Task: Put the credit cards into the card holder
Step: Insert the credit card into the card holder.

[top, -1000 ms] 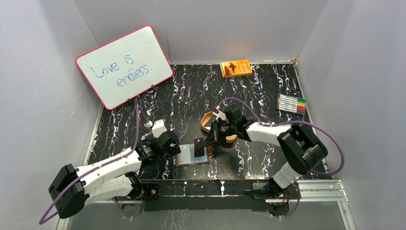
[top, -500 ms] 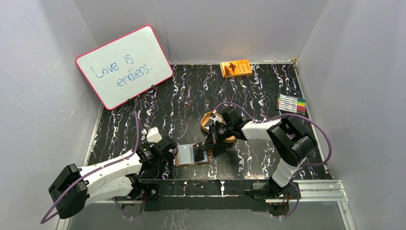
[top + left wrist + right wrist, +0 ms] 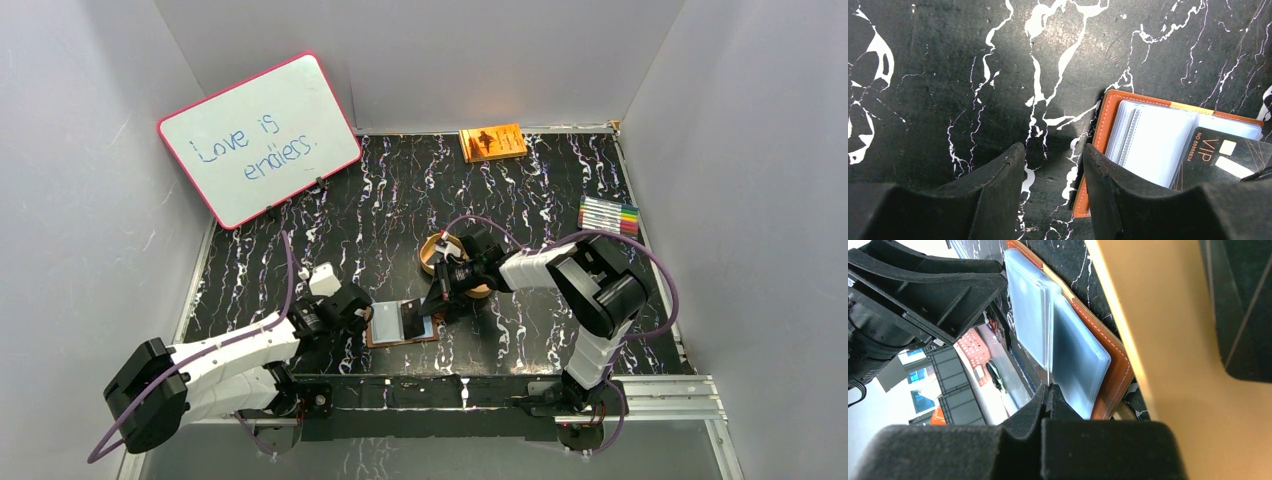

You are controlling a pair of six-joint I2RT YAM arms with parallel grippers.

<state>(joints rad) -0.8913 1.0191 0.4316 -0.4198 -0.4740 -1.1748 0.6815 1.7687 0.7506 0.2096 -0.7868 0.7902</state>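
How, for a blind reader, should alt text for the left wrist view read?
An open brown card holder lies on a black marbled table, a VIP card over its right side. The left claw stands open at its left edge.

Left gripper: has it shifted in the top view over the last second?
Yes, slightly: the left gripper moved down-frame, away from the whiteboard, to the card holder's left edge.

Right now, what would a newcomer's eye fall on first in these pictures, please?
The pink-rimmed whiteboard reading "Love is endless." leans at the back left. Near the front centre lies an open brown card holder, the right gripper pinching a black card over it.
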